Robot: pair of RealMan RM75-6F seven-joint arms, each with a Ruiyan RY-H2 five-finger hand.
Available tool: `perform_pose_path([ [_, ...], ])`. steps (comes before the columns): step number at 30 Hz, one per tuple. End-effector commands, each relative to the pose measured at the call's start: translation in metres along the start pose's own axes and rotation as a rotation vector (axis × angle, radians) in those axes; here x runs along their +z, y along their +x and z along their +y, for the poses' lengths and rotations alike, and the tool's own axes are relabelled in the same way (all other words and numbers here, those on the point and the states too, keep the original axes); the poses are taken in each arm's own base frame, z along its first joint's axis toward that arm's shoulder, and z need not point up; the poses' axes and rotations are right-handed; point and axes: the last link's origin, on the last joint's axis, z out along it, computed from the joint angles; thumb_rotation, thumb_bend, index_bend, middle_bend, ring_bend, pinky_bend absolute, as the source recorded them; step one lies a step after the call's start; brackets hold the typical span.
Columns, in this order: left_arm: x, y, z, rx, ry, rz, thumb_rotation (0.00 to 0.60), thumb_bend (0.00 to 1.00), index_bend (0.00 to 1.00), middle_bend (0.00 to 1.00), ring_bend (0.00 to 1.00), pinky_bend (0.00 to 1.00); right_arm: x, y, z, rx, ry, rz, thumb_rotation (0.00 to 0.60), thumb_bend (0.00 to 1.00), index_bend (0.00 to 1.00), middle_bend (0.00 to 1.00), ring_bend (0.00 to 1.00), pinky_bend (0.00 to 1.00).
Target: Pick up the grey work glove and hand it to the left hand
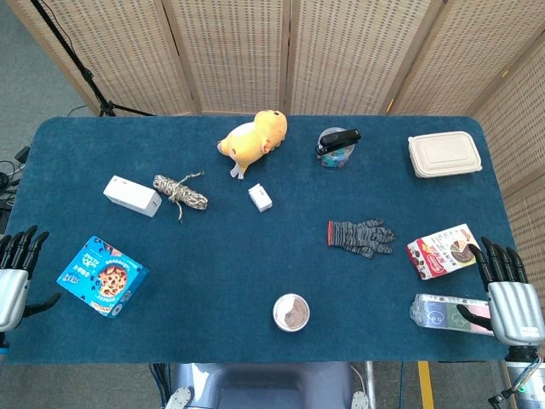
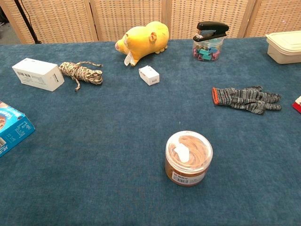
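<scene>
Grey knitted work glove [image 1: 361,236] with an orange cuff lies flat on the blue desk [image 1: 255,256], right of centre in the head view, its fingers pointing right; no hand touches it.

At the far left edge the left hand [image 1: 15,271] hovers beside the desk, fingers apart and holding nothing. Just beside it lies a blue cookie box [image 1: 101,276]. Above that, in the upper left, a white rectangular box [image 1: 132,196] sits next to a coiled bundle of speckled rope [image 1: 180,191]. Around the upper middle rests a yellow plush animal [image 1: 254,136], with a small white box [image 1: 261,198] below it. Near the bottom centre stands a round clear-lidded jar [image 1: 291,312]. Right of the plush, a black stapler [image 1: 339,141] rests on a small clear jar of clips. In the upper right sits a cream lidded food container [image 1: 444,154]. Lower right, a white-and-red snack packet [image 1: 442,250] lies near the right hand [image 1: 509,294], whose fingers are spread, empty, over a pale flat packet [image 1: 450,313].
</scene>
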Motion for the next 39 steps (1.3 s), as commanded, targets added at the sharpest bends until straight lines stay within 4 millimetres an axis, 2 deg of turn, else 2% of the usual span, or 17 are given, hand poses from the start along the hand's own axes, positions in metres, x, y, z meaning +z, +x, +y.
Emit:
perform_pose_path([
  [1, -0.001, -0.001, 0.000, 0.002, -0.001, -0.004, 0.600, 0.00, 0.00, 0.00, 0.00, 0.00, 0.000, 0.000, 0.000, 0.001, 0.001, 0.002, 0.600, 0.00, 0.00, 0.00, 0.00, 0.00],
  [10, 0.001, 0.002, -0.002, -0.014, 0.003, 0.002, 0.600, 0.00, 0.00, 0.00, 0.00, 0.00, 0.000, -0.001, -0.007, 0.022, 0.027, -0.008, 0.600, 0.00, 0.00, 0.00, 0.00, 0.00],
  [16, 0.004, 0.002, -0.003, -0.006, 0.027, 0.009, 0.600, 0.00, 0.00, 0.00, 0.00, 0.00, 0.013, -0.009, -0.029, 0.018, 0.104, -0.025, 0.600, 0.00, 0.00, 0.00, 0.00, 0.00],
  [20, 0.007, 0.002, -0.003, -0.006, 0.038, 0.005, 0.600, 0.00, 0.00, 0.00, 0.00, 0.00, 0.032, -0.015, -0.054, 0.010, 0.168, -0.045, 0.600, 0.00, 0.00, 0.00, 0.00, 0.00],
  [26, 0.008, 0.000, -0.002, -0.005, 0.038, -0.002, 0.600, 0.00, 0.00, 0.00, 0.00, 0.00, 0.077, -0.032, -0.105, 0.008, 0.233, -0.123, 0.600, 0.00, 0.00, 0.00, 0.00, 0.00],
  [33, 0.009, 0.001, -0.002, -0.006, 0.034, -0.001, 0.600, 0.00, 0.00, 0.00, 0.00, 0.00, 0.114, -0.059, -0.145, -0.031, 0.229, -0.180, 0.600, 0.00, 0.00, 0.00, 0.00, 0.00],
  [39, 0.011, 0.001, -0.003, -0.011, 0.043, -0.006, 0.600, 0.00, 0.00, 0.00, 0.00, 0.00, 0.137, -0.075, -0.167, -0.049, 0.195, -0.247, 0.600, 0.00, 0.00, 0.00, 0.00, 0.00],
])
